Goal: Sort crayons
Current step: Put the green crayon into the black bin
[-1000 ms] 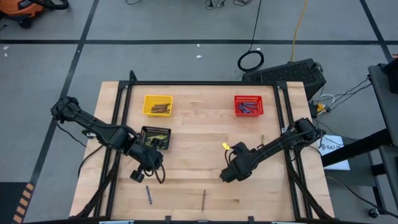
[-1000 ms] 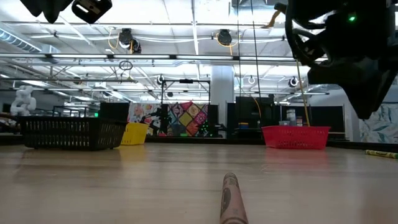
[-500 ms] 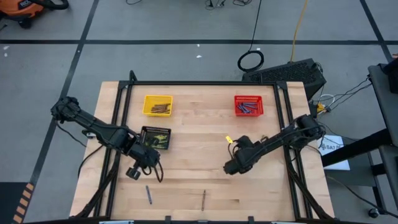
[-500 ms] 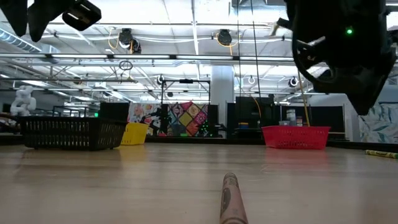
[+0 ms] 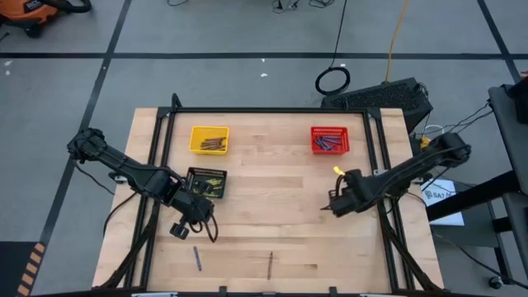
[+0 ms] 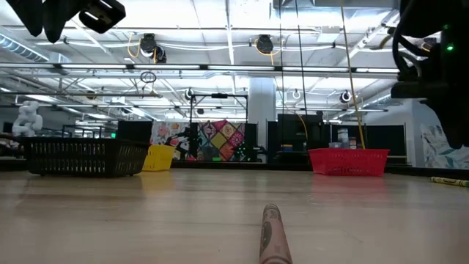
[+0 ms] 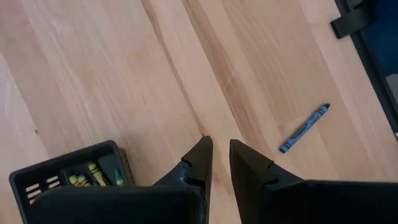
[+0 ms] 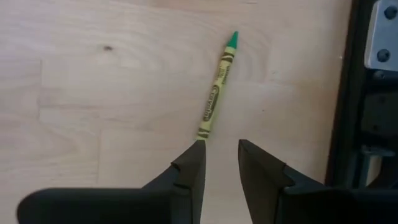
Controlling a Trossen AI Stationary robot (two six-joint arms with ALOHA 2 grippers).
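Note:
Two crayons lie loose near the table's front edge: a blue one [image 5: 197, 257] and a brown one [image 5: 270, 264]. A green crayon [image 8: 216, 93] lies flat near the right rail, just beyond my right gripper's [image 8: 221, 152] open fingers, which hover above the wood and hold nothing. My left gripper [image 7: 221, 149] hangs in front of the black basket [image 5: 206, 181] with a narrow gap between its fingers and nothing in it. The blue crayon [image 7: 303, 127] lies off to its side. The yellow basket [image 5: 209, 139], the red basket [image 5: 330, 139] and the black basket each hold crayons.
A black metal frame runs round the work area, and its right rail [image 8: 360, 93] stands close beside my right gripper. In the low view the brown crayon [image 6: 271, 235] lies in the foreground and the green one [image 6: 448, 180] at the far right. Bare wood lies mid-table.
My right gripper has swept from the middle of the table toward the right edge and a little toward the far edge, rolling its wrist as it went, and now hangs over the green crayon's place by the right rail. No crayon has moved.

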